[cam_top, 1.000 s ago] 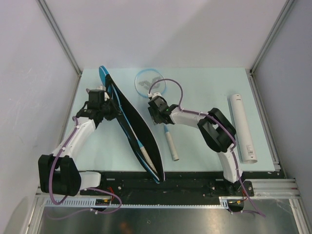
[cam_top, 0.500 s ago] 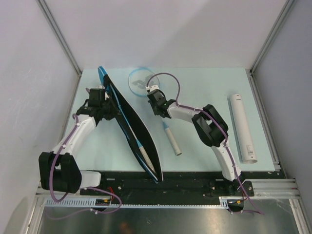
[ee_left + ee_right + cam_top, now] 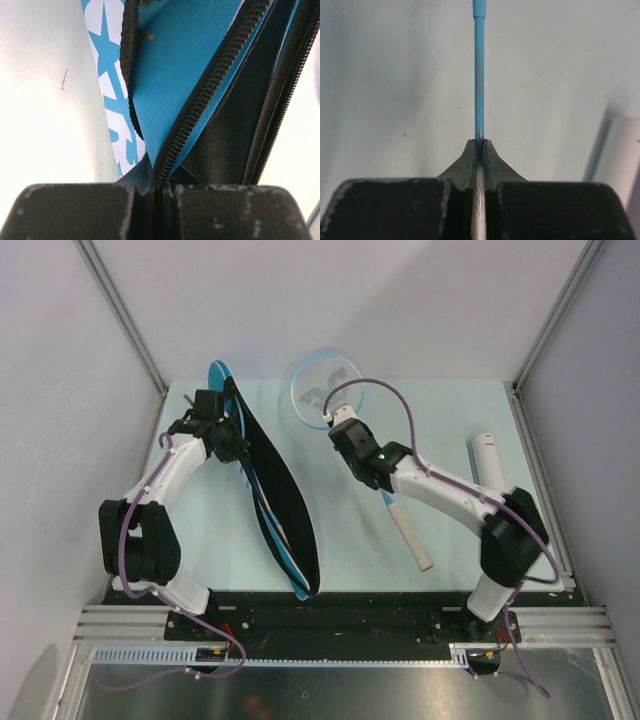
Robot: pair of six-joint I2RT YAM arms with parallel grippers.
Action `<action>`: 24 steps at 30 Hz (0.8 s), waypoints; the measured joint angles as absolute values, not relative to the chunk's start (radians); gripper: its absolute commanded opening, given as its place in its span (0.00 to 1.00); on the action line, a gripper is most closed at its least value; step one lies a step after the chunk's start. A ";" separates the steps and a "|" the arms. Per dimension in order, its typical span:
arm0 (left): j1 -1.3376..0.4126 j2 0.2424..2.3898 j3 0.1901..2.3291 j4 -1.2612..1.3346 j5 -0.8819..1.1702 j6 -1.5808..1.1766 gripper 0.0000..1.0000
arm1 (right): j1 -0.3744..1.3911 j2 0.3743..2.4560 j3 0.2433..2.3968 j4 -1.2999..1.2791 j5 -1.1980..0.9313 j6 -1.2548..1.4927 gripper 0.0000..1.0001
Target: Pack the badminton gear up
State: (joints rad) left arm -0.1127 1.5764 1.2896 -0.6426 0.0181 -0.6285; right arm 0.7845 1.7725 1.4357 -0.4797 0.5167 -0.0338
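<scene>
Badminton gear is judged to be only partly packed. One light-blue racket point(image 3: 410, 535) is pinched at its thin shaft point(image 3: 479, 75) by the right gripper point(image 3: 345, 430), whose fingers are pressed together on it. Its head is turned toward the far edge of the tabletop point(image 3: 440, 410) and its white handle toward the near right, well apart from the bag. The blue bag point(image 3: 280, 500) lies on the left of the tabletop with its mouth gaping. Fabric beside the zipper point(image 3: 210, 95) is clamped near the bag's far end by the left gripper point(image 3: 222, 425), which is also squeezed shut. Whether a second racket already lies inside cannot be told. The white tube point(image 3: 485, 452) is seen at the right, partly hidden under the right arm and not yet packed.

Sliding the racket in, stowing the tube and zipping up seem to be left.

Compared with a second ago, the racket has been swung rightward — its handle then lay just beside the bag — and both arms have been stretched farther.
</scene>
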 measured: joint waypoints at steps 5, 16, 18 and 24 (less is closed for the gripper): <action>-0.116 1.642 1.356 -0.656 0.013 -0.630 0.00 | 0.901 1.569 1.375 -0.559 0.666 -0.021 0.00; -0.134 1.697 1.401 -0.655 0.014 -0.645 0.00 | 1.164 1.523 1.344 -0.719 0.852 0.005 0.00; -0.134 1.697 1.401 -0.656 0.013 -0.645 0.00 | 1.188 1.533 1.332 -0.740 0.877 0.018 0.00; -0.135 1.696 1.401 -0.656 0.010 -0.645 0.00 | 1.285 1.562 1.292 -0.761 0.926 0.043 0.00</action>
State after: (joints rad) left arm -0.1352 1.6962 1.4010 -0.6559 0.0105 -0.6449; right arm 1.2850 1.5623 1.2919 -0.7609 0.9264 0.0425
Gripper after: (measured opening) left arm 0.026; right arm 0.023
